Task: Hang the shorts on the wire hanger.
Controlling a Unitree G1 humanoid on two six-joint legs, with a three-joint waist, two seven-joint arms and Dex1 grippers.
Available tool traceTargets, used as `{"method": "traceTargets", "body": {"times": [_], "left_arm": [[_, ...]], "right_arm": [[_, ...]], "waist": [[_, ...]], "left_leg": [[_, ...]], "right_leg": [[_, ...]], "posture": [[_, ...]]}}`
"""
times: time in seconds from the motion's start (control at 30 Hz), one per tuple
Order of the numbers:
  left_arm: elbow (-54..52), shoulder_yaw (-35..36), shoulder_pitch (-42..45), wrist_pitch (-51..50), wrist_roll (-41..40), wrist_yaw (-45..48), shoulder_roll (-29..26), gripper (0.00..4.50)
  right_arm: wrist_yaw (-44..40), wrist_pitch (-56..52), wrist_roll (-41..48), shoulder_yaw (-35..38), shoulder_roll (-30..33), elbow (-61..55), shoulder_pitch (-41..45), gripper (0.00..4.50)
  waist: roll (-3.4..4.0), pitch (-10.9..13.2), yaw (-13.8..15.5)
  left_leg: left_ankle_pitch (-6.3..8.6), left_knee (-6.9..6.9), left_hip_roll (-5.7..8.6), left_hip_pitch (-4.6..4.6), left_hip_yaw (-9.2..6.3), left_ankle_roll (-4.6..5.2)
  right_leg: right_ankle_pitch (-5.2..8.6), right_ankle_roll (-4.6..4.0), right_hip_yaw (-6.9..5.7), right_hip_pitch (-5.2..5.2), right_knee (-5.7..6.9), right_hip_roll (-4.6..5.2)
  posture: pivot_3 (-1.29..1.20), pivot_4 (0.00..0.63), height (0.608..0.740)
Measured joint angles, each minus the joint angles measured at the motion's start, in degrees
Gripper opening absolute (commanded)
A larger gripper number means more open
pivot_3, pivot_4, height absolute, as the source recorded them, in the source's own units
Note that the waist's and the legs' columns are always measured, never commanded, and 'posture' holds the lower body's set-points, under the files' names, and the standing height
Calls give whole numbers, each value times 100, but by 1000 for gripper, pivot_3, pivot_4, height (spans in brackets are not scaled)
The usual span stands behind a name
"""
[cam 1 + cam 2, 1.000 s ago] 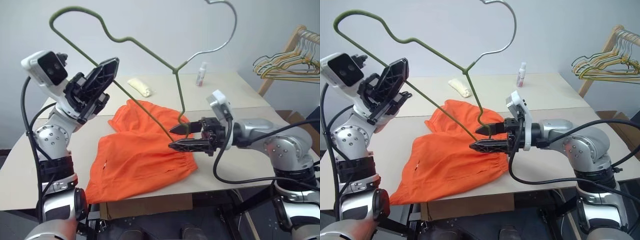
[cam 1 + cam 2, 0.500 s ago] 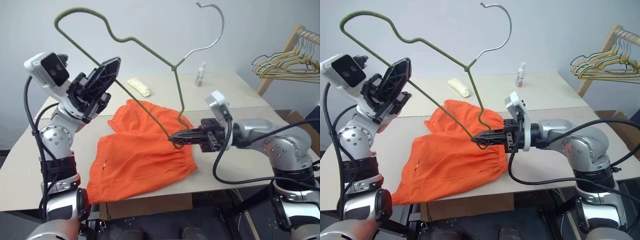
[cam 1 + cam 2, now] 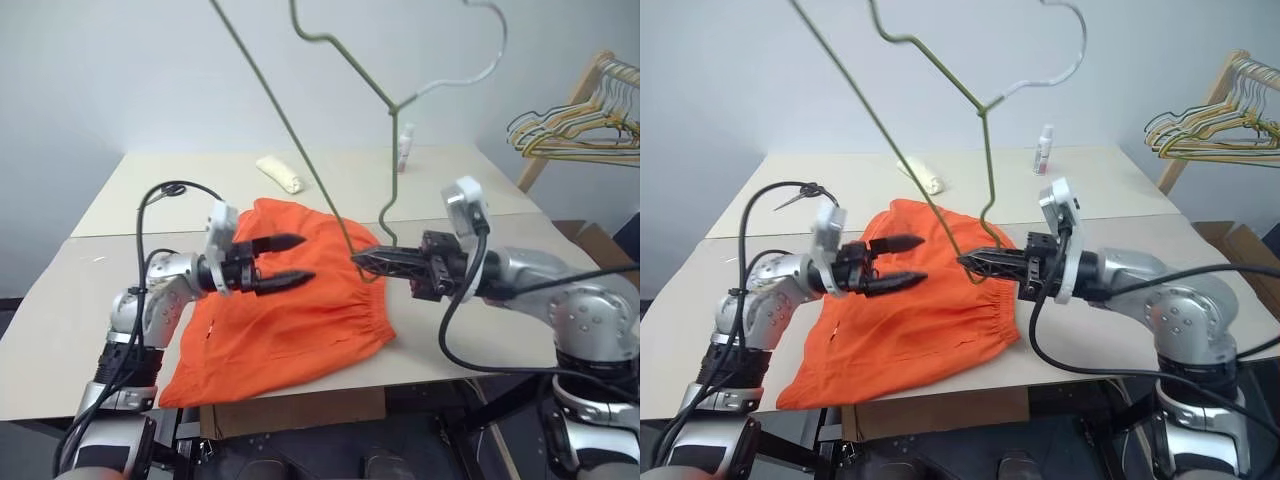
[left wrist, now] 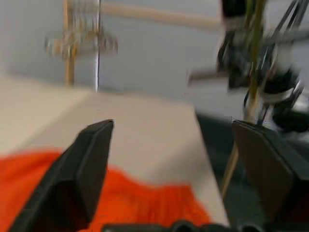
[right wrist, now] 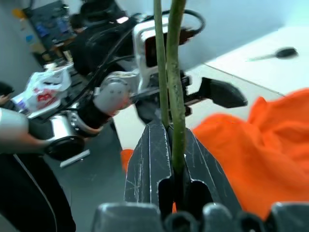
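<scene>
wire hanger (image 3: 385, 205), top cut off, clamped in right hand (image 3: 362, 262); left hand (image 3: 287, 259) spread above shorts (image 3: 285, 310).

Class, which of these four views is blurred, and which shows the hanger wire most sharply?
Left wrist view: smeared throughout, the shorts and the background rack soft-edged. Right wrist view: the wire hanger is crisp between the right gripper jaws. Both eye views: evenly lit, the table sharp but the moving arms blurred, no glare.
</scene>
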State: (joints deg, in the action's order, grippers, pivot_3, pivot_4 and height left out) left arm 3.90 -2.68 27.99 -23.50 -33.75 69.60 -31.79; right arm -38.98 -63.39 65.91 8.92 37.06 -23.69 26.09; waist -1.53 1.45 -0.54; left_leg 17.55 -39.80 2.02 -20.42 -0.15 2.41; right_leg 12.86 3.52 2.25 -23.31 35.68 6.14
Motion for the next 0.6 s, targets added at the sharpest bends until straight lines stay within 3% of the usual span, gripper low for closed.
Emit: {"method": "traceTargets", "body": {"times": [0.3,0.5,0.6], "left_arm": [[-340,-427,-362,1187,1169,609,-830,4476],[-349,-695,-488,1639,1604,756,-909,4476],[-330,-729,-507,1734,1671,761,-912,4476]], "right_arm": [[645,-1315,478,1036,1423,559,-1838,0],[-239,-2505,892,1167,2138,1947,-2450,0],[-903,-2528,557,1044,2588,2540,-2706,0]], "waist": [[3,-3,-13],[8,-6,-33],[19,-12,-24]], "left_leg": [[2,-4,2,-78,12,6],[5,-10,-5,-71,25,15],[10,-18,-5,-71,34,24]], "right_leg": [[-4,1,10,-87,5,28],[-6,4,12,-72,4,19],[-7,7,10,-70,4,8]], "posture": [[-71,0,740],[-67,0,740],[-60,0,740]]}}
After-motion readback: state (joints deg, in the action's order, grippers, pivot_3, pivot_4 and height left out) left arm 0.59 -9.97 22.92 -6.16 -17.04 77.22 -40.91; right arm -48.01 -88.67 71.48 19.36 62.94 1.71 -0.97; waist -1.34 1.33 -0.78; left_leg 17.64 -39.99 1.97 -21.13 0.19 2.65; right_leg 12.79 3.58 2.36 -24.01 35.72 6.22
